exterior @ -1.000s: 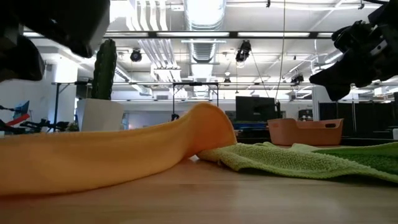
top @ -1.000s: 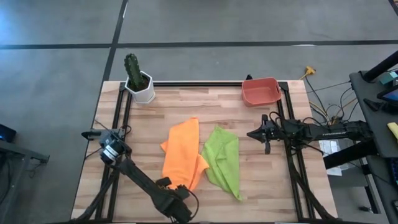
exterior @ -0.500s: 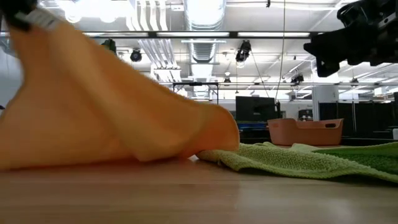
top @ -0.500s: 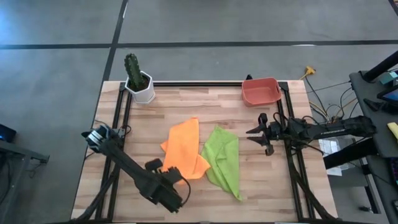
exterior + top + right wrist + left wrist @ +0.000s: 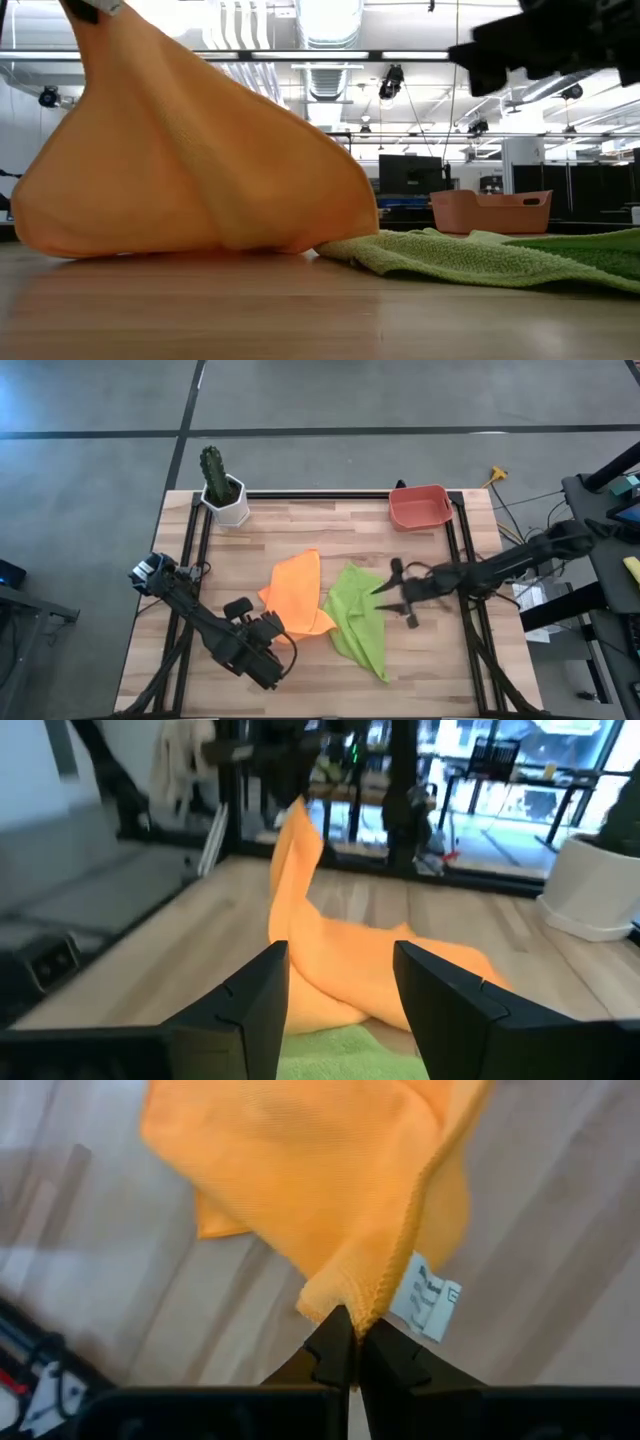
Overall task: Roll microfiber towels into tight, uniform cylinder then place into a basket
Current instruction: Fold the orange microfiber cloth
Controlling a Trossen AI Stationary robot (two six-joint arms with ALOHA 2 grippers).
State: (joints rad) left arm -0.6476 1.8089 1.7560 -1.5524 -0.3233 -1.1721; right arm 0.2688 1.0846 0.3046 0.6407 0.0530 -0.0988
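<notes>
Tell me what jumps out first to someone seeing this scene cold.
The orange towel at mid-table, pulled up into a peak by the left claw, shut on its corner. Beside it the green towel lies flat, with the open right claw over its edge.

Both my arms are dark, pretty much matte black, built from slim tube links with chunkier joints. My left gripper (image 5: 347, 1342) has two flat black fingers with small notched steps along the inner edges. My right gripper (image 5: 340, 995) has the same kind of black fingers.
</notes>
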